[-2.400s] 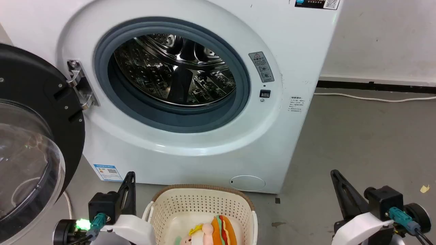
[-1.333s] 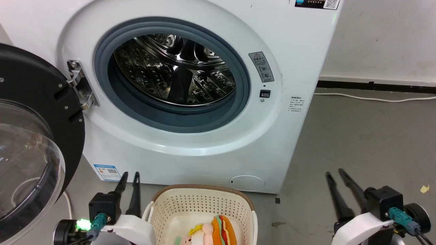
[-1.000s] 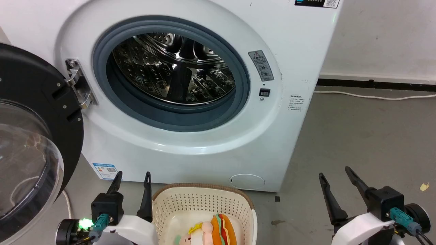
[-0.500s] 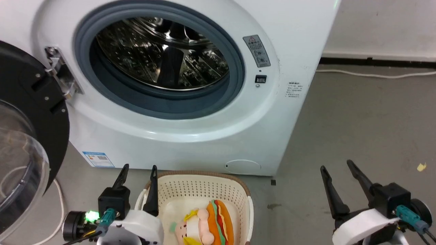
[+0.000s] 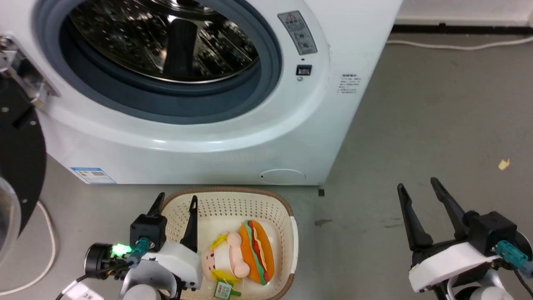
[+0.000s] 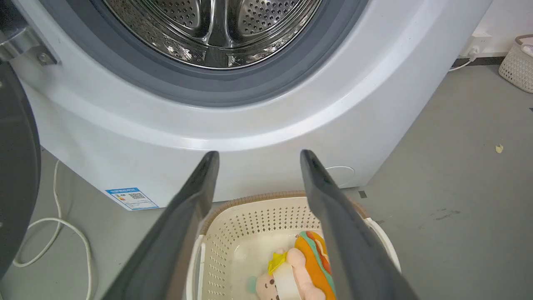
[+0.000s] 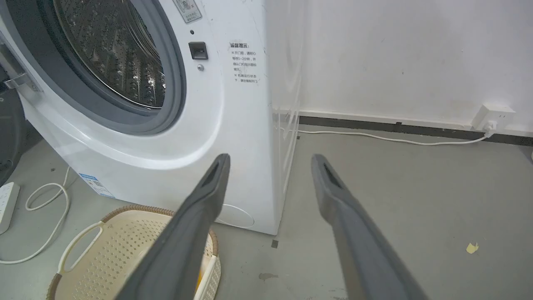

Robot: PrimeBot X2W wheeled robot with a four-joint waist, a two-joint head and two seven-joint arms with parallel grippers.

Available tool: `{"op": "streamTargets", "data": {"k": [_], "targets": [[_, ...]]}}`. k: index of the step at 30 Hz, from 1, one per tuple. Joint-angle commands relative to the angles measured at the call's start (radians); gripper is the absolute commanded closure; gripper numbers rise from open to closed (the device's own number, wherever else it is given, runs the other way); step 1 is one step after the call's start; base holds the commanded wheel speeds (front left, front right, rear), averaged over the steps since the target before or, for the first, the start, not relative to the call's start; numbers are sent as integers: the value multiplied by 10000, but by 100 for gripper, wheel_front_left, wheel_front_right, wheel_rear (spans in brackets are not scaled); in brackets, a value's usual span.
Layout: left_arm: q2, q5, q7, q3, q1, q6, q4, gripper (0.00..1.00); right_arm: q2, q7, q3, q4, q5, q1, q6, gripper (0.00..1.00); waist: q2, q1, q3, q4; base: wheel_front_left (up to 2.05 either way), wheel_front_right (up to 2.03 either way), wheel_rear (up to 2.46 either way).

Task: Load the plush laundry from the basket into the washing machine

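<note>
Nearest the robot, the left gripper (image 5: pixel 178 196) is hovering with its 2 dark fingers spread apart and gripping nothing. In the head view one finger is crossing the left rim of the basket (image 5: pixel 250 204). Well off to the right, the right gripper (image 5: pixel 417 183) is hanging over the bare grey floor (image 5: pixel 408 125), its 2 fingers likewise parted and empty.

The basket is sitting on the floor just in front of the washing machine (image 5: pixel 208 141). The plush laundry is lying inside it. The orange bun-shaped plush (image 5: pixel 256 250) is resting on its side toward the basket's right half. The pale pink-and-yellow plush (image 5: pixel 222 258) is pressing against its left flank. A small green tag (image 5: pixel 222 288) is lying by the near wall.

Beyond the basket, the washing machine is standing with its porthole uncovered and its steel drum (image 5: pixel 166 37) showing inside the grey gasket (image 5: pixel 175 100). Its black-rimmed door (image 5: pixel 18 158) is hanging swung out at the left. A white cable (image 5: pixel 46 258) is curling on the floor beneath the door.

Farther right, a yellowish scrap (image 5: pixel 504 163) is lying on the floor. Another white cable (image 7: pixel 391 138) is running along the wall's base to a socket (image 7: pixel 493 116).
</note>
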Motion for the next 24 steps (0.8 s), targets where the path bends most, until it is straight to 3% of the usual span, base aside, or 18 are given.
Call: {"op": "streamTargets", "data": {"k": [1, 24], "targets": [[58, -11, -94, -66, -267, -52, 222, 0, -5, -87, -7, -70, 135, -208, -3, 0, -1, -2, 220, -150, 0, 0, 0], [1015, -182, 596, -914, -2705, -568, 3997, 0, -8, -607, 314, -186, 1472, -1095, -5, 0, -1, -2, 2639, -1384, 0, 0, 0]]}}
